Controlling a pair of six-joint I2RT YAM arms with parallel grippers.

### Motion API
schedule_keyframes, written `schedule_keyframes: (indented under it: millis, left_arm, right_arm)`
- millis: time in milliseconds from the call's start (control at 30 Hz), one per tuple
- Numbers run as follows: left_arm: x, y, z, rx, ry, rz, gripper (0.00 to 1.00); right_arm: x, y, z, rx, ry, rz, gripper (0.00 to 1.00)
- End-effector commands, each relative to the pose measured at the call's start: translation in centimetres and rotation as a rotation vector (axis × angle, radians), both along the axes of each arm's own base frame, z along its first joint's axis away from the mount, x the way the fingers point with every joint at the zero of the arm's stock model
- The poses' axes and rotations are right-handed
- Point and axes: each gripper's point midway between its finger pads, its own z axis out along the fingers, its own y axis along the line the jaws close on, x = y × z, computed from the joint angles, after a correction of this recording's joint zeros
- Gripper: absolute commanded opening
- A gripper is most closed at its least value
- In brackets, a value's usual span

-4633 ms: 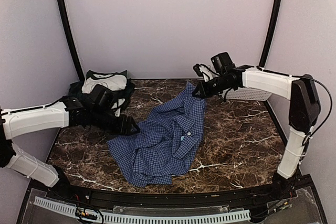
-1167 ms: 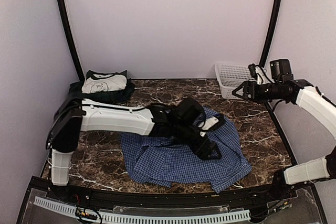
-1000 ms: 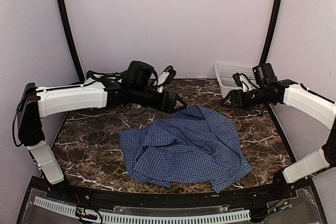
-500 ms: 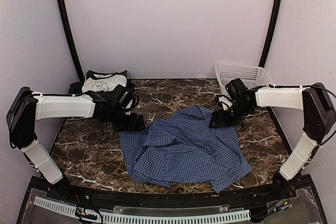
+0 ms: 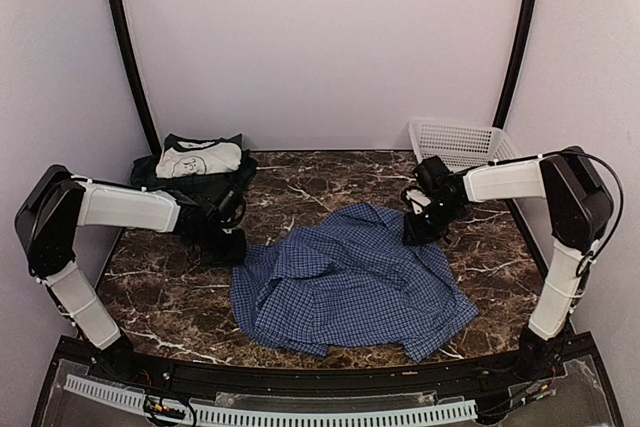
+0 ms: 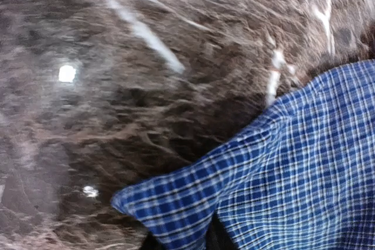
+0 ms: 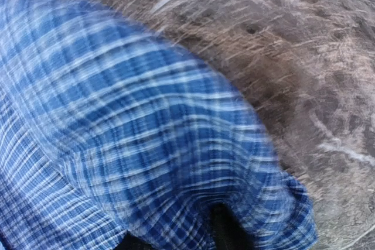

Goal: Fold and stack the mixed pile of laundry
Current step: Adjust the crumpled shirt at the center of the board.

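Half a second ago both arms hovered at the shirt (image 5: 350, 282) with jaws wide. Now the left pincer (image 5: 228, 247) is nipped on its left corner and the right pincer (image 5: 412, 232) on its far right edge, with cloth between the fingers in both wrist views. Shirt lies rumpled mid-surface (image 5: 300, 182). Looks ready to be pulled flat for folding.

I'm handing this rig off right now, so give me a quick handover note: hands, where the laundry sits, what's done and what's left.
Left hand: at the left corner of the blue-and-white check shirt, cloth between its jaws; firm grip unclear.
Right hand: at the shirt's far right edge, same doubt.
Shirt: spread rumpled mid-table, unfolded.
Done: cream garment lies folded on a dark green garment, back left.
Left: fold the shirt, add it to that stack.
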Motion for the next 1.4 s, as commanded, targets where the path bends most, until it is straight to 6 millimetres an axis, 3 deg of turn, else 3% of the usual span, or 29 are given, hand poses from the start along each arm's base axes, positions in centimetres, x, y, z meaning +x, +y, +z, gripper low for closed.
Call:
schedule_keyframes:
  millis: [0, 33, 233, 300, 433, 567, 700, 767, 800, 833, 933, 967, 1067, 1167, 1300, 1333, 1367]
  left_arm:
    - [1.2, 5.8, 4.8, -0.017, -0.106, 0.162, 0.01]
    - [1.5, 6.9, 5.7, 0.002, -0.137, 0.192, 0.01]
    - [-0.3, 14.2, 12.4, 0.045, -0.300, 0.376, 0.00]
    - [-1.1, 15.1, 12.5, 0.042, -0.294, 0.395, 0.00]
    - [-2.6, 15.2, 10.2, 0.061, -0.214, 0.380, 0.00]
    - [-3.2, 12.6, 9.8, -0.055, -0.195, 0.278, 0.00]
    - [-4.4, 11.6, 10.4, -0.073, -0.167, 0.200, 0.00]
    - [-5.1, 9.4, 10.4, -0.136, -0.141, 0.107, 0.00]
    - [-5.8, 6.6, 10.3, -0.218, -0.099, 0.006, 0.00]
    - [-6.5, 5.4, 10.2, -0.237, -0.063, -0.042, 0.00]
    - [-9.5, -0.2, 9.9, -0.226, 0.019, -0.291, 0.00]
    - [-10.0, -1.2, 9.9, -0.218, 0.020, -0.333, 0.00]
    - [-12.3, -5.8, 11.1, -0.262, -0.030, -0.553, 0.00]
    - [-13.6, -7.4, 11.0, -0.255, -0.038, -0.660, 0.00]
    - [-15.9, -9.2, 8.1, -0.092, -0.001, -0.859, 0.00]
    - [-17.0, -10.5, 8.3, -0.066, -0.031, -0.947, 0.00]
    - [-16.9, -11.1, 7.4, -0.008, -0.055, -0.972, 0.00]
  right_arm:
    - [2.8, -0.3, 1.0, -0.050, -0.091, -0.027, 0.13]
    - [3.2, -0.5, 1.4, -0.049, -0.104, -0.034, 0.02]
    - [5.4, -2.9, 5.5, -0.015, -0.208, -0.097, 0.00]
    - [6.0, -3.9, 6.6, 0.003, -0.234, -0.120, 0.00]
    - [6.8, -4.7, 8.3, 0.021, -0.275, -0.131, 0.00]
    - [7.2, -4.5, 10.4, 0.041, -0.314, -0.115, 0.00]
    - [9.0, -6.6, 13.6, 0.013, -0.389, -0.170, 0.00]
    - [10.3, -7.6, 15.4, 0.008, -0.425, -0.199, 0.00]
    - [11.0, -7.9, 15.9, 0.007, -0.439, -0.207, 0.00]
    - [11.6, -8.0, 16.5, 0.006, -0.451, -0.206, 0.00]
    - [13.0, -7.2, 16.6, 0.014, -0.431, -0.181, 0.00]
    - [13.1, -6.7, 17.0, 0.030, -0.432, -0.170, 0.00]
    - [13.0, -4.9, 19.6, 0.101, -0.478, -0.136, 0.00]
    - [12.0, -3.1, 22.1, 0.182, -0.514, -0.084, 0.00]
    - [10.3, -2.4, 23.0, 0.228, -0.520, -0.054, 0.00]
    - [9.9, -2.5, 22.8, 0.231, -0.516, -0.051, 0.00]
    - [9.6, -2.5, 22.7, 0.235, -0.515, -0.050, 0.00]
